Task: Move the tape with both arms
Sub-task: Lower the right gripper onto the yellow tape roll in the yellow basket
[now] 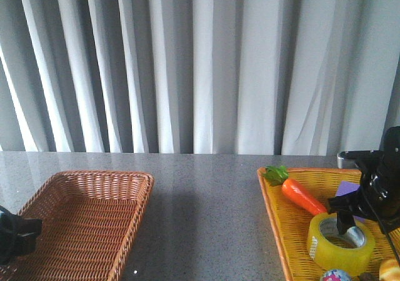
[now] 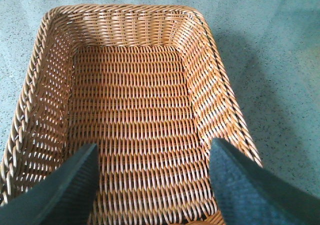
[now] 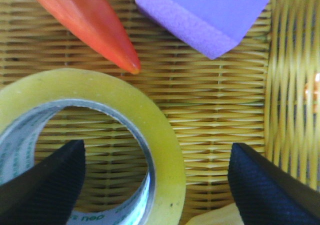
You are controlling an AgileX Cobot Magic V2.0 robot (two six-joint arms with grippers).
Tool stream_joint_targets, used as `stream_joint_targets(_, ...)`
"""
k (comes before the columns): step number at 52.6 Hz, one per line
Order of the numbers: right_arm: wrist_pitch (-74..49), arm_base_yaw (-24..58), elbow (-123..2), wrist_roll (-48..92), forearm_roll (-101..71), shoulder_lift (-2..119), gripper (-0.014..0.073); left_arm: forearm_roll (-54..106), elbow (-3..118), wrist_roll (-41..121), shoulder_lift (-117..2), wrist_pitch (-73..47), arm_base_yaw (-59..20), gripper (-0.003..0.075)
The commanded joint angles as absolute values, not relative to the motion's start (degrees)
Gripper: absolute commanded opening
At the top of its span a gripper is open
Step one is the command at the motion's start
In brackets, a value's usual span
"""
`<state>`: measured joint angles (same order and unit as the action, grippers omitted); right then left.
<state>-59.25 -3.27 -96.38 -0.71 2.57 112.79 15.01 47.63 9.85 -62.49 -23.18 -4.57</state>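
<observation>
Tape (image 1: pixel 340 244) lies flat in the yellow basket (image 1: pixel 284 221) on the right, near the carrot (image 1: pixel 300 193) and the purple cube (image 3: pixel 210 15). The right gripper (image 3: pixel 155 180) is spread wide, one finger inside the roll's hole and one outside, holding nothing. The left gripper (image 2: pixel 152 185) hangs partly open over the brown basket (image 2: pixel 125 15), holding nothing

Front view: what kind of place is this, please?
Probably a staged indoor robot test bench: a grey speckled table before a plain grey curtain, holding two wicker baskets, the yellow one with a toy carrot and tape.
</observation>
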Motion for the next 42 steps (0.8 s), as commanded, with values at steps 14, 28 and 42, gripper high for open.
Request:
stream_joint_targets(14,-57.7,-3.4,-98.4,0.3,4.2,112.8,0.0489,15.6,49.7,10.1,-61.7,-20.4,-4.6,0.0468)
stream_joint_targets(28,-57.9,-3.4,-98.4,0.3,4.2,113.2,0.02,15.5,49.7,10.1,-61.7,-20.5,-4.6,0.0468)
stream_joint_targets(42,-61.3,-3.4,-102.1,0.5,4.3,112.5,0.0076,15.5,49.7,10.1,-61.7,-20.9,-4.6,0.0468)
